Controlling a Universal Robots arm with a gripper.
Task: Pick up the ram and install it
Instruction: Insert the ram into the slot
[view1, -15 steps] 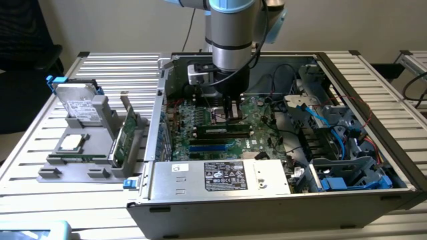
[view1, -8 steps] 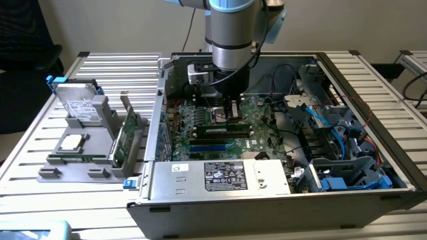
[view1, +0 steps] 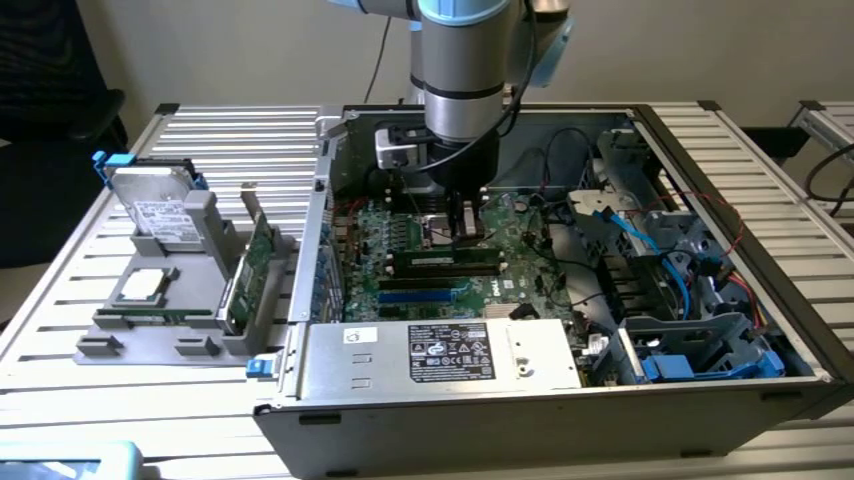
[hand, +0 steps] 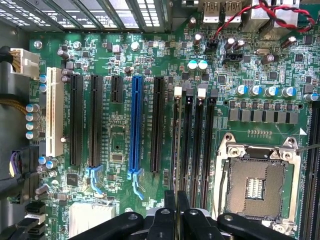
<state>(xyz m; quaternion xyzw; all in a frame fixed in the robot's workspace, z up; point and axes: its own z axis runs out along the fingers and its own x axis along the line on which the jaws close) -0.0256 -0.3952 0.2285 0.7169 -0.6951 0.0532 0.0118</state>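
The ram (view1: 430, 262) stands on edge along a memory slot of the motherboard (view1: 400, 240) inside the open computer case, with its pale label facing the front. In the wrist view the ram (hand: 175, 145) is a thin line seen edge-on, running along the outermost memory slot beside a white clip (hand: 178, 91). My gripper (view1: 465, 238) hangs straight down over the stick's middle. The black fingers (hand: 170, 200) of the gripper (hand: 176, 197) are shut on the ram's thin top edge.
The empty CPU socket (hand: 255, 185) lies beside the memory slots, and a blue card slot (hand: 135, 125) on the other side. The power supply (view1: 441, 350) fills the case's front, with blue cables (view1: 641, 240) at the exterior view's right. A grey holder (view1: 160, 320) outside holds a hard drive (view1: 160, 215) and a green card (view1: 247, 280).
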